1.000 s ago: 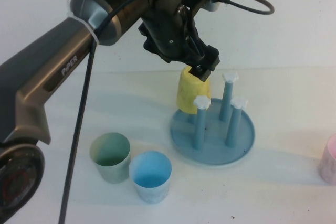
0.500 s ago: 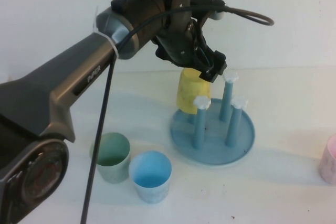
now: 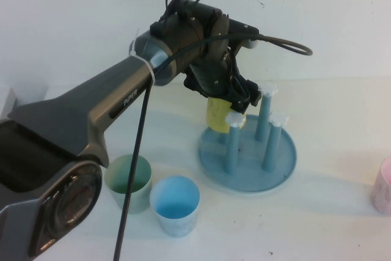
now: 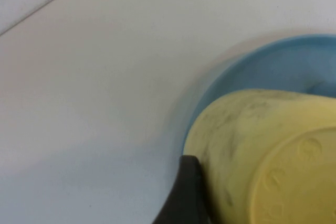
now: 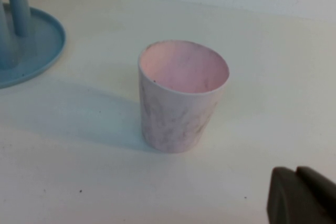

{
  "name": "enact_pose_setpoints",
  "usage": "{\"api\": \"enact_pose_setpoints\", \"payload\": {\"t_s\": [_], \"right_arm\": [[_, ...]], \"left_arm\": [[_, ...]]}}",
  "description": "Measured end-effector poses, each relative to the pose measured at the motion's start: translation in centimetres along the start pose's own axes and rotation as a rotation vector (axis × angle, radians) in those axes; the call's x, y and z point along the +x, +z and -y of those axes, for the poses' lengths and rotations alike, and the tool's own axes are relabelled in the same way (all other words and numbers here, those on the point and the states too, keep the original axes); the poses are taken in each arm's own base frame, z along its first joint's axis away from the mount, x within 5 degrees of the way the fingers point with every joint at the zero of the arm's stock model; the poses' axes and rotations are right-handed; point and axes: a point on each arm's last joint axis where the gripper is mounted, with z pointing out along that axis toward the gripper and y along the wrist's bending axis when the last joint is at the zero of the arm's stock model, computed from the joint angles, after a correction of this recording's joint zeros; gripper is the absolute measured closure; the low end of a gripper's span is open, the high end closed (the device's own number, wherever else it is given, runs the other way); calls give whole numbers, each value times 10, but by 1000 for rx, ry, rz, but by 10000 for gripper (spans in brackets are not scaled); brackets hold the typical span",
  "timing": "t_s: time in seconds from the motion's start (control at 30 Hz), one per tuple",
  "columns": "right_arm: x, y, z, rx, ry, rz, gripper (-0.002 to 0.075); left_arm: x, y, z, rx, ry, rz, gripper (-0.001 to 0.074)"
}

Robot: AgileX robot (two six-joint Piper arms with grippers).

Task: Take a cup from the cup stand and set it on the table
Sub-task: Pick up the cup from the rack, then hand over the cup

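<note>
The table (image 3: 342, 224) is plain white, with the stand (image 3: 247, 163) near its middle, towards the far edge. The left arm reaches over from the near left corner, and the left gripper (image 3: 235, 97) sits on top of the cup (image 3: 217, 114), which hangs upside down on the stand's far-left peg. The wrist view shows one dark finger (image 4: 184, 195) against the cup's side, close by its base; whether the jaws have closed on it cannot be told.

A green cup (image 3: 128, 183) and a blue cup (image 3: 175, 205) stand upright, touching, near the front left. A pink cup (image 5: 181, 95) stands at the right edge, with the right gripper (image 5: 302, 195) parked just beside it; that one is closed and empty.

The step in hand appears to be securing the cup before lifting. To do it well, the grip should be firm near the base, as the taper invites slipping. The lift should go straight up along the peg until the rim clears the white cap (image 3: 234, 118), without nudging neighbouring pegs, then carry to bare table away from the other cups.
</note>
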Motion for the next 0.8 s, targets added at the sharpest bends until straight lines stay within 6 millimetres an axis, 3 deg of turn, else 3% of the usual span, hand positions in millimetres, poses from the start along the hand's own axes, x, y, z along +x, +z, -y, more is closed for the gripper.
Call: {"api": "enact_pose_setpoints", "payload": {"t_s": [0.07, 0.23, 0.37, 0.5, 0.8], "right_arm": [[0, 0, 0, 0, 0, 0, 727], [0, 0, 0, 0, 0, 0, 727], [0, 0, 0, 0, 0, 0, 727], [0, 0, 0, 0, 0, 0, 727], [0, 0, 0, 0, 0, 0, 727]], "left_arm": [[0, 1, 0, -1, 1, 5, 159], [-1, 1, -1, -11, 5, 9, 160], [-4, -12, -3, -32, 16, 26, 160], [-10, -42, -3, -40, 19, 85, 160], [-18, -141, -1, -31, 12, 256, 160]]}}
